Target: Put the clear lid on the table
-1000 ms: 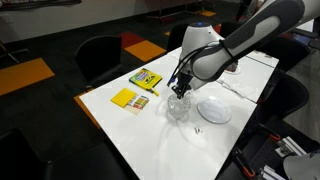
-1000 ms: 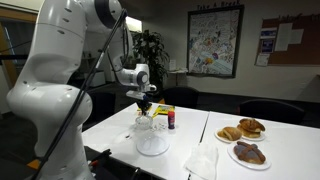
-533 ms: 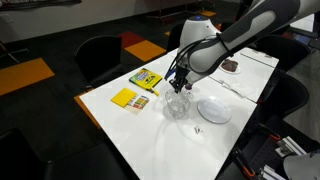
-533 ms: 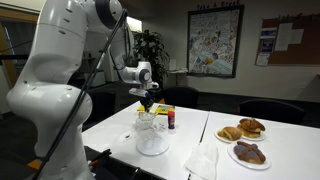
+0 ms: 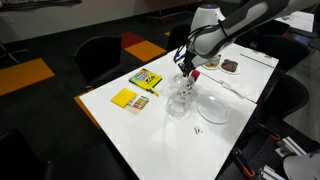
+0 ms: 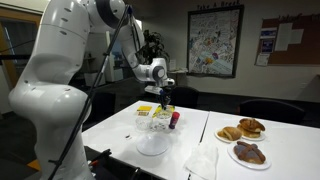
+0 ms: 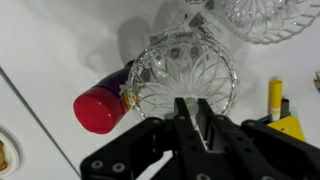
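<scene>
In the wrist view, the black two-finger gripper [image 7: 190, 104] is pinching the small round clear cut-glass lid [image 7: 183, 72] with its fingers drawn almost together. Whether they are closing on a knob or on the near rim cannot be told. The lid is hanging roughly level in the air, not resting on anything. That flat hold is probably meant to stop the smooth glass from sliding out of so narrow a pinch.

Just beneath the lid's edge, a dark bottle with a red cap [image 7: 98, 110] is tipping on the long white-topped table [image 7: 40, 40]. A group of flat yellow packets [image 5: 131, 98] is lying close by on the same end. Setting the lid straight down here looks risky, so the next move is likely calling for a bare patch of tabletop.

A little further off, the deeper clear round glass container [image 5: 178, 106] is sitting open on the table, apart from the lid. The gripper is holding the lid off to one side of it, which suits carrying it away rather than covering the container. Just beside the container, the clear glass round plate [image 5: 213, 110] is lying flat. Farther away, in an exterior view, two white plates of brown pastries [image 6: 243, 130] are resting on an adjoining tabletop.
</scene>
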